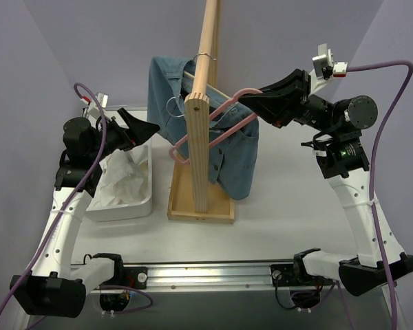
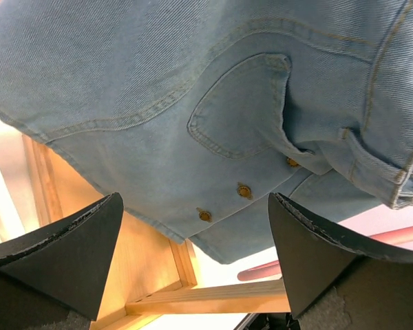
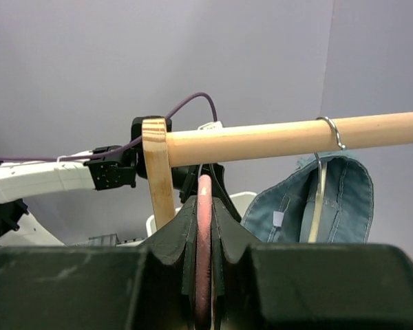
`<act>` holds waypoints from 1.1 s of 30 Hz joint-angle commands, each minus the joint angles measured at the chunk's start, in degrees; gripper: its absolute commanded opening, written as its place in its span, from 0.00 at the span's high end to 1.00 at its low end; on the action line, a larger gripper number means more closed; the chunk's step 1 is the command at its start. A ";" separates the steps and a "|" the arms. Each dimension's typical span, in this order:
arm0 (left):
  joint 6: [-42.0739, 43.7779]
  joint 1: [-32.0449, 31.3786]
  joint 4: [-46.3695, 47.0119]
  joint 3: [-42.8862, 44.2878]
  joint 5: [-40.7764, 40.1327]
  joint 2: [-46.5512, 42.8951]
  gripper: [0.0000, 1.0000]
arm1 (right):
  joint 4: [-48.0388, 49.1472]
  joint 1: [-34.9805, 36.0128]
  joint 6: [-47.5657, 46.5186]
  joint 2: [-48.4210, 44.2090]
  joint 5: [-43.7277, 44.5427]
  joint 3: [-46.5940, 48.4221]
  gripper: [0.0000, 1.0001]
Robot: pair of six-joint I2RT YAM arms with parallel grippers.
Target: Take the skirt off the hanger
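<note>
The white skirt (image 1: 124,177) lies crumpled in a white bin at the left, off the hanger. The pink hanger (image 1: 228,100) is bare and slants in the air across the wooden rack, from upper right down to lower left. My right gripper (image 1: 260,102) is shut on its upper end; in the right wrist view the pink hanger (image 3: 204,206) stands edge-on between the closed jaws. My left gripper (image 1: 139,127) hovers open above the bin's far end. Nothing sits between the wide-apart fingers of the left gripper (image 2: 195,199), which faces the denim garment; a bit of the pink hanger (image 2: 261,269) shows below.
A blue denim garment (image 1: 168,89) hangs by a metal hook from the wooden rod (image 1: 205,48) of a rack with a tray base (image 1: 199,214). The white bin (image 1: 117,213) stands left of the rack. Purple cables loop from both arms.
</note>
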 commanded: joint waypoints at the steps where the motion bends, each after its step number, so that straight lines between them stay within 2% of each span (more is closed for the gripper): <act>1: -1.05 0.25 4.87 0.14 1.77 0.03 0.05 | 12.15 0.02 4.43 -0.04 1.92 2.92 1.00; 7: -2.19 0.16 6.80 -1.00 3.27 0.83 0.05 | 17.43 0.19 7.33 0.58 4.38 2.13 1.00; 17: -1.66 0.24 7.25 -1.18 4.85 1.53 0.05 | 20.60 0.45 7.51 -1.26 8.51 0.46 1.00; 33: -1.31 0.16 7.51 -1.00 5.29 2.41 0.04 | 10.33 0.19 -0.31 -13.83 17.56 -8.77 1.00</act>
